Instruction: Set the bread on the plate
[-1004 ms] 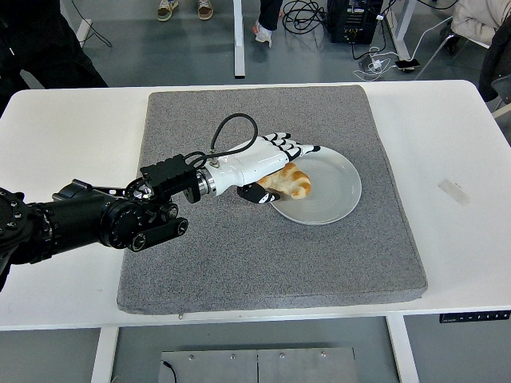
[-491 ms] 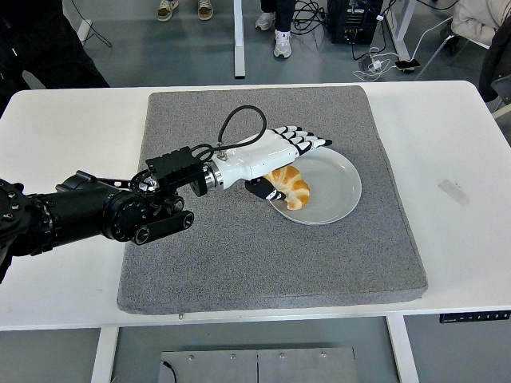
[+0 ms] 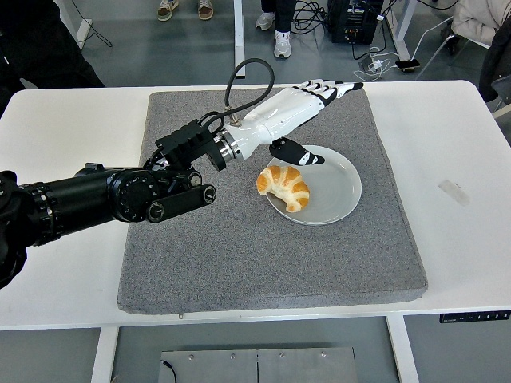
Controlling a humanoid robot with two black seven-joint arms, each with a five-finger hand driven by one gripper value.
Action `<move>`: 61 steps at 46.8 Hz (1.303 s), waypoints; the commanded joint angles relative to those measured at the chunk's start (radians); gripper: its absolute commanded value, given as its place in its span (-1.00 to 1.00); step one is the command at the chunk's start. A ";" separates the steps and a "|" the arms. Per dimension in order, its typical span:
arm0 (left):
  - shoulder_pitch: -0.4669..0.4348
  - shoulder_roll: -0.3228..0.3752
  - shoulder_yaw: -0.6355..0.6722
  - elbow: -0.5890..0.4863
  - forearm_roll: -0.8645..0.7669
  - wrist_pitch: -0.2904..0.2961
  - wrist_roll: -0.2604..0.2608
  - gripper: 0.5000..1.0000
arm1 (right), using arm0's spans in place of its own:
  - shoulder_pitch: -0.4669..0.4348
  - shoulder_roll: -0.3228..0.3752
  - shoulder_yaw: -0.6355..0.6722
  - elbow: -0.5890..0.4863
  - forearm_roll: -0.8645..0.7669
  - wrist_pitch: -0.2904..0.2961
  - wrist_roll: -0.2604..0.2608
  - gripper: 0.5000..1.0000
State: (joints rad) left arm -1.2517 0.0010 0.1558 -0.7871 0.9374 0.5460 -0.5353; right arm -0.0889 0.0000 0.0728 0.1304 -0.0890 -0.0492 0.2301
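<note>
Golden-brown crescent bread [image 3: 283, 186] lying on the left part of the round grey plate [image 3: 335, 195], one end reaching over the plate's left rim. Plate sitting on a grey felt mat [image 3: 263, 263] spread over the white surface [image 3: 455, 144]. Above the plate and just behind the bread, clear of both: white left hand [image 3: 299, 112] on a black arm [image 3: 104, 199], fingers [image 3: 331, 88] stretched out flat and holding nothing, thumb [image 3: 295, 153] angled down toward the plate. People's shoes [image 3: 184, 8] on the floor beyond the surface.
</note>
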 commanded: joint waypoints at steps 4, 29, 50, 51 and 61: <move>0.014 0.042 -0.077 0.000 -0.113 0.000 -0.043 0.88 | 0.000 0.000 0.001 0.000 0.000 0.000 0.000 1.00; 0.129 0.134 -0.404 0.002 -0.569 -0.006 -0.060 0.88 | 0.000 0.000 -0.001 0.000 0.000 0.000 0.000 1.00; 0.267 0.131 -0.711 0.019 -0.692 -0.256 0.017 0.88 | 0.000 0.000 -0.001 0.000 0.000 0.000 0.000 1.00; 0.273 0.131 -0.716 0.020 -0.701 -0.265 0.024 0.88 | 0.000 0.000 -0.001 0.000 0.000 -0.001 0.000 1.00; 0.310 0.125 -0.746 0.061 -0.763 -0.331 0.044 0.88 | 0.000 0.000 -0.001 0.000 0.000 0.000 0.000 1.00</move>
State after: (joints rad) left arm -0.9480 0.1258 -0.5761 -0.7395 0.1867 0.2328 -0.4909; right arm -0.0890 0.0000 0.0727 0.1304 -0.0890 -0.0495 0.2302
